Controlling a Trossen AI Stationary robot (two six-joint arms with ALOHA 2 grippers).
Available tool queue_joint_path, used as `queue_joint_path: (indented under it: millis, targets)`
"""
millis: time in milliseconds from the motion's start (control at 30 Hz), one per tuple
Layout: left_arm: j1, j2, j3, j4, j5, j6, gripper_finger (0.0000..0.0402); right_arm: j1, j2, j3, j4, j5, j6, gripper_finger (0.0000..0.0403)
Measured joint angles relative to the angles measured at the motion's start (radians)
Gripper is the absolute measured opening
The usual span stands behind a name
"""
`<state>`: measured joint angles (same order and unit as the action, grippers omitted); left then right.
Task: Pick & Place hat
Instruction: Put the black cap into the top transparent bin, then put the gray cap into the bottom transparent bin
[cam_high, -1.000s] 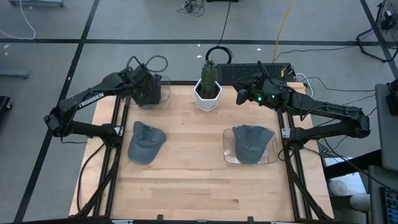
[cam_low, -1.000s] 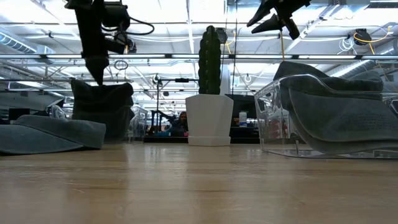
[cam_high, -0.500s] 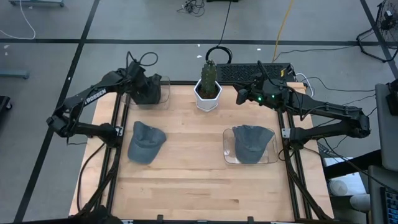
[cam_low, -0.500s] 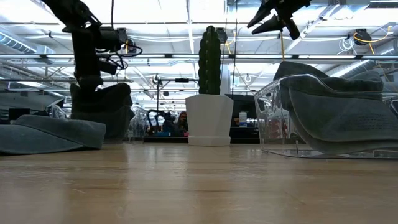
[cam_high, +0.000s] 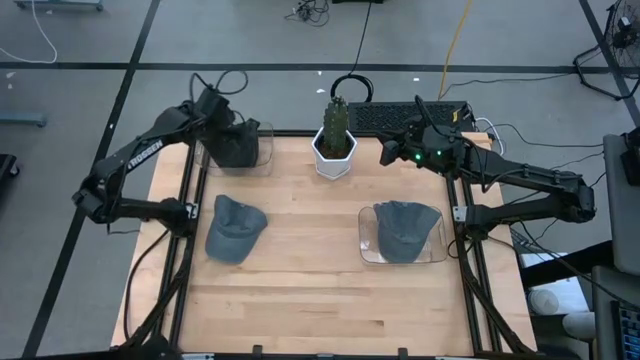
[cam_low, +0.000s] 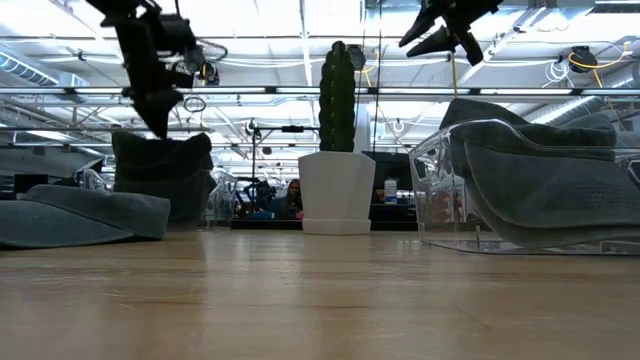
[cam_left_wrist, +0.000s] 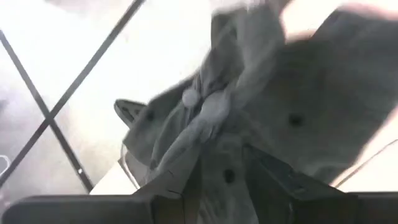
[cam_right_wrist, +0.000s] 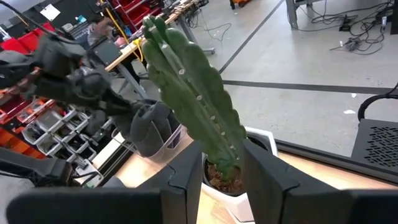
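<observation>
Big wooden tabletop (cam_high: 320, 270) with a cactus pot (cam_high: 334, 152) at 12 o'clock. One gray hat (cam_high: 234, 229) lies loose around 9, another hat (cam_high: 404, 230) fills a clear tray (cam_high: 368, 249) near 3, a third hat (cam_high: 236, 148) sits in the bin at 11. Left gripper (cam_high: 213, 112) hangs right above that one, partly open. Right gripper (cam_high: 387, 156) hovers at 1, slightly parted, empty.
</observation>
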<state>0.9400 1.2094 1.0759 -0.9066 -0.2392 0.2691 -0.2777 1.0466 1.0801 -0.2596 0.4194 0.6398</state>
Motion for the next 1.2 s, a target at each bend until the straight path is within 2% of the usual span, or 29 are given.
queue_joint_path:
  millis: [100, 233, 300, 367, 500, 633, 767, 900, 1033, 1200]
  targets:
    - [-0.017, -0.022, 0.049, -0.033, 0.012, -0.071, 0.0122, -0.013, 0.0, 0.0, 0.0, 0.001, -0.002, 0.0095]
    - [-0.033, -0.033, 0.044, -0.004, 0.168, -0.177, 0.0122, -0.04, 0.0, 0.0, 0.0, 0.004, 0.003, 0.0095]
    - [-0.04, -0.028, 0.01, 0.028, 0.209, -0.185, 0.0122, -0.054, 0.0, 0.0, 0.001, 0.015, 0.005, 0.0095]
    - [-0.045, -0.011, -0.027, 0.047, 0.206, -0.179, 0.0122, -0.062, 0.0, 0.0, 0.003, 0.036, 0.02, 0.0095]
    - [-0.039, 0.017, -0.094, 0.148, 0.125, -0.177, 0.0122, -0.064, 0.0, 0.0, 0.006, 0.078, 0.052, 0.0095]
    - [-0.021, 0.044, -0.134, 0.228, 0.079, -0.175, 0.0122, -0.063, 0.009, 0.0, 0.008, 0.078, 0.087, 0.0095]
    - [-0.012, 0.047, -0.132, 0.202, 0.082, -0.175, 0.0122, -0.063, 0.008, 0.0, 0.009, 0.077, 0.105, 0.0095]
    - [-0.01, 0.006, -0.073, 0.123, 0.087, -0.204, 0.0122, -0.063, 0.001, 0.0, 0.006, 0.075, 0.101, 0.0095]
    - [-0.015, -0.062, -0.009, 0.124, 0.198, -0.276, 0.0122, -0.063, -0.01, 0.0, 0.008, 0.074, 0.056, 0.0095]
    - [-0.041, -0.168, 0.022, 0.186, 0.469, -0.338, 0.0122, -0.063, -0.054, 0.0, 0.007, -0.025, 0.04, 0.0095]
